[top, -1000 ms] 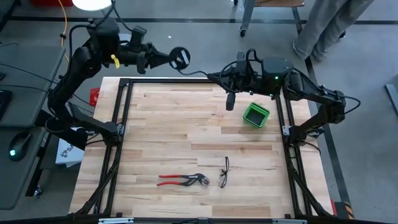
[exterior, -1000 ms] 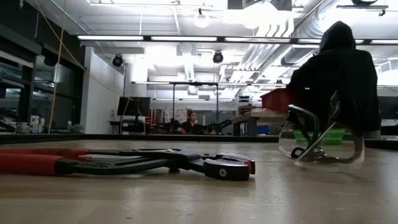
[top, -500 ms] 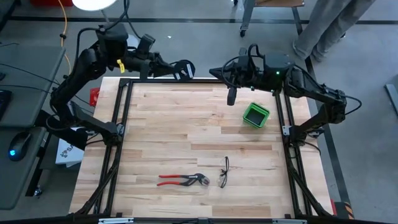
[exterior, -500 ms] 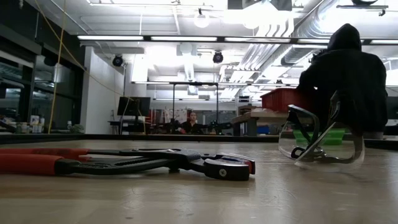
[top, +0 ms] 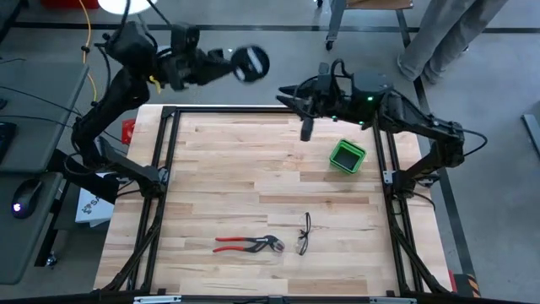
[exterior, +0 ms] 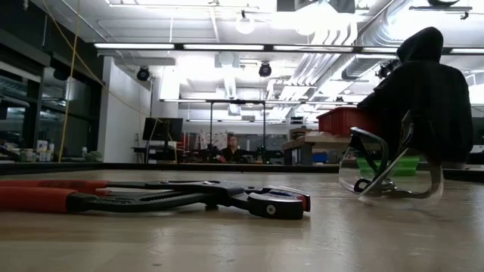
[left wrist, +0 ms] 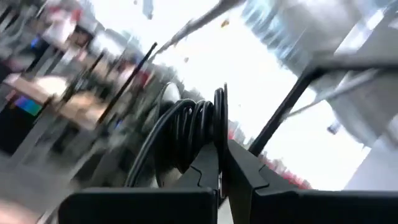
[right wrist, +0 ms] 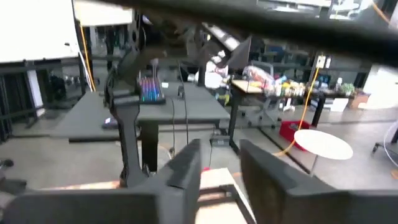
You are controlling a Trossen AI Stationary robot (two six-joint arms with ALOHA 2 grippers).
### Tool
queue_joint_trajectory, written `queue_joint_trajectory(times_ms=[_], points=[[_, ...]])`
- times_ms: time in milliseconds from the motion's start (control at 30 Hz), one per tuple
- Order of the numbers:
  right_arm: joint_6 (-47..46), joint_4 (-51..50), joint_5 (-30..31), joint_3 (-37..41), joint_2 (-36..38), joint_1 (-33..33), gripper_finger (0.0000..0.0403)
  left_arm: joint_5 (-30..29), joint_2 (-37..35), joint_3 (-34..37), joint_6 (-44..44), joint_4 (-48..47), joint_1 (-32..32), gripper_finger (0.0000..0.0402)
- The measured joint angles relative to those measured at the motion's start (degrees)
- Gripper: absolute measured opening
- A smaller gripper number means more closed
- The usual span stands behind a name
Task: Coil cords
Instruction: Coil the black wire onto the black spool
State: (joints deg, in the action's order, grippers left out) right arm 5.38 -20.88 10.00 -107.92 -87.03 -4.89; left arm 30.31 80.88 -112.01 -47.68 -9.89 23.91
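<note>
Wide bare wooden table (top: 219, 169) across centre and left. Small green square plastic box (top: 347, 156) near right rail; red-handled pliers (top: 246, 244) and clear safety glasses (top: 304, 234) toward front.

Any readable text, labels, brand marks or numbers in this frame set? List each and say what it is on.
No text can be read in any view.
Round black cord reel held in the left gripper: pale centre mark, blurred, no letters legible.
Red-handled pliers: no legible marking.
Small green square bin: no label visible.
White sheet on the floor beside the table: dark print, too small to read.
</note>
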Motion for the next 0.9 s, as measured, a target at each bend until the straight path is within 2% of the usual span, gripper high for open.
queue_joint_trajectory(times_ms=[133, 267, 400, 567, 667, 900], points=[[1.1, 9.5, 0.0, 0.0, -4.0, 0.0, 0.0157, -5.7, 2.4, 0.0, -7.0, 13.5, -1.3, 0.0001], [1.1, 21.9, -0.2, 0.0, -9.0, 0.0, 0.0190, -9.0, 5.7, 0.0, -10.6, 25.1, -3.4, 0.0001], [0.1, 29.7, -3.0, 0.0, -12.9, -0.6, 0.0195, -9.4, 9.7, 0.0, -15.0, 35.2, -6.2, 0.0001], [-1.4, 34.8, -2.2, 0.0, -14.8, -2.1, 0.0195, -9.7, 13.7, 0.0, -20.5, 43.3, -9.0, 0.0001], [-3.7, 36.6, -2.2, 0.0, -14.8, -2.9, 0.0195, -9.9, 15.1, 0.0, -21.1, 45.4, -10.0, 0.0001], [-5.0, 37.3, -7.4, 0.0, -14.7, -3.0, 0.0195, -9.9, 14.9, 0.0, -21.6, 46.1, -10.0, 0.0001]])
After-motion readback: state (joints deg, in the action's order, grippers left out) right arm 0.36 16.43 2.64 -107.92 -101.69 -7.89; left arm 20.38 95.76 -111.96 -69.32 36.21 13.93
